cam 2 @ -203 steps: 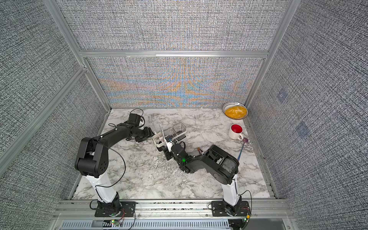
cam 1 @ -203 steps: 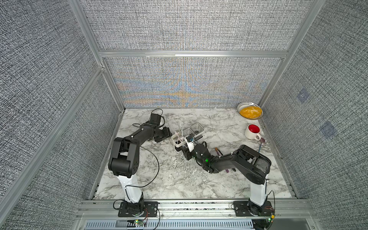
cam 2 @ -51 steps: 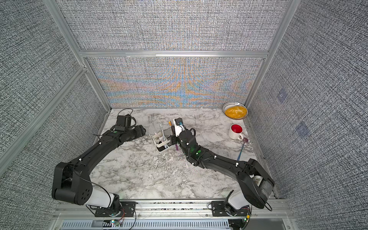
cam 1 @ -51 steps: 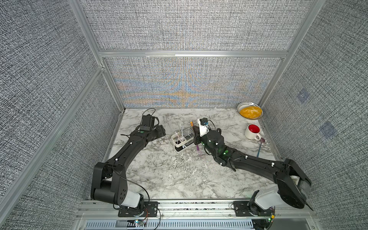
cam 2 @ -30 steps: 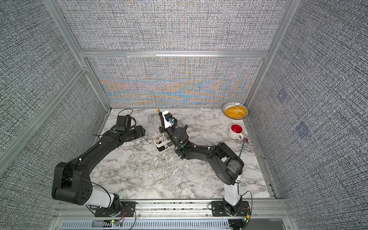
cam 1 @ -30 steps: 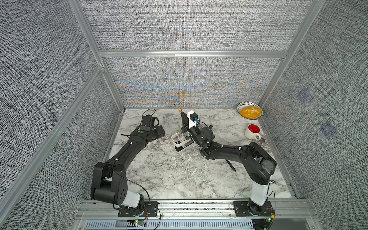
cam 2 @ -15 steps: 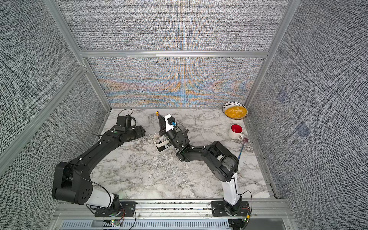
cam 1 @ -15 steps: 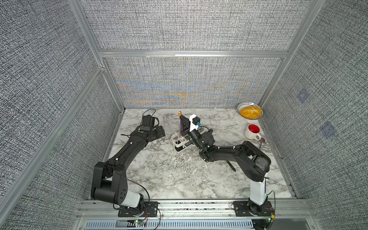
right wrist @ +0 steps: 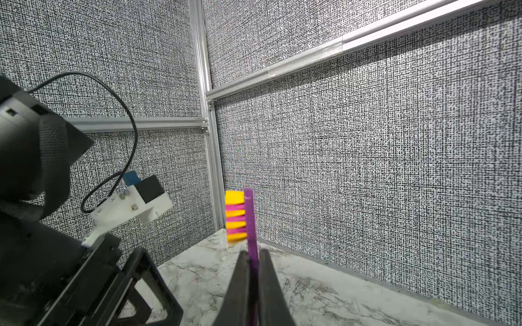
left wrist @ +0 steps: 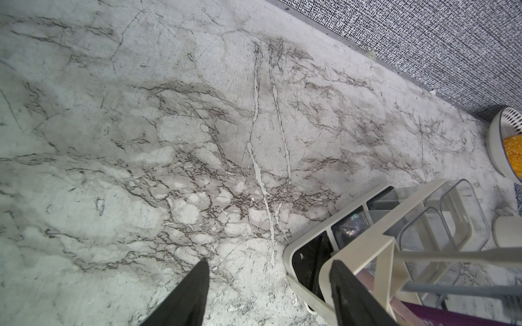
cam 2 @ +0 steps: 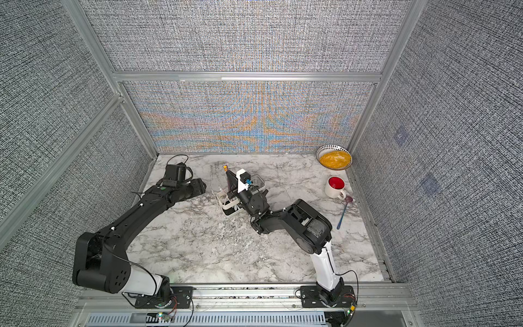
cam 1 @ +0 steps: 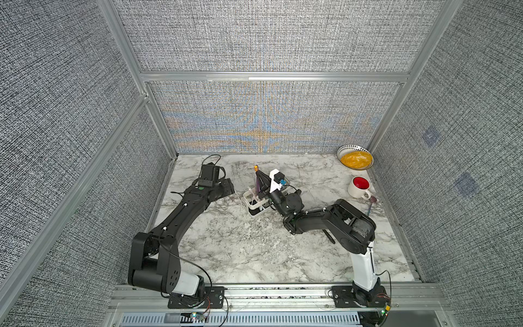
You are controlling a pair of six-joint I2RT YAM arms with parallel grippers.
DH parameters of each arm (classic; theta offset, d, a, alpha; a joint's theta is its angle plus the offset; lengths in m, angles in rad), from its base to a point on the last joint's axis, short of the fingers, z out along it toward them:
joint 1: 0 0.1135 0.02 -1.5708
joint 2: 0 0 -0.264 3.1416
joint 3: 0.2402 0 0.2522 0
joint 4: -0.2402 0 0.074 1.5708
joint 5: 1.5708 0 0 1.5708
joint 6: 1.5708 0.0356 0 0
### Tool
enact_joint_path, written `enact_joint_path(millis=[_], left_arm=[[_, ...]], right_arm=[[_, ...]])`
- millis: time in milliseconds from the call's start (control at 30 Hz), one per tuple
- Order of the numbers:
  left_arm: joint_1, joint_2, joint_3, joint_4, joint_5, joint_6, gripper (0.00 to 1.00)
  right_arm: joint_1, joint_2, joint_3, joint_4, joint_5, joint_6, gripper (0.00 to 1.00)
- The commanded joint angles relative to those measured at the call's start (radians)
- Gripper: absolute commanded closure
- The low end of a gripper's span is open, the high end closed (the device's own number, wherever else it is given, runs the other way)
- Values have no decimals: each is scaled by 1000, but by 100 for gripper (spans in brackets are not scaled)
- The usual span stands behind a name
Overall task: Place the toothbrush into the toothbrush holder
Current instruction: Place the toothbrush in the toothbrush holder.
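The toothbrush has a purple handle and yellow and pink bristles, and it stands upright with the head on top. My right gripper is shut on its handle just below the head. In both top views the toothbrush rises from the left end of the white toothbrush holder. Its lower end seems to sit in the end section with the diagonal bar. My left gripper is open beside that end. One of its fingers overlaps the holder frame corner.
A bowl of yellow food sits in the back right corner. A white mug with a red inside stands in front of it, with a spoon beside it. Fabric walls close in three sides.
The right gripper has risen with the toothbrush over the holder's left end, and its arm has folded back. The left arm has lifted a little.
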Motion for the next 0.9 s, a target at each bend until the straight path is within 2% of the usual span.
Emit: enact_joint_path(millis=[0,533,700,867], left_arm=[[0,-4,-1,-2,-4,8,30],[0,-10,-1,0,-9,11,30],[0,-12,-3,0,-9,11,30],[0,-14,-5,0,-10,11,30]], right_arm=[[-1,23,-9,75,-17,6,96],[3,79,-49,144,-20,-10,94],[4,74,-64,151,-24,-12,79],[8,53,-73,135,-25,-12,67]])
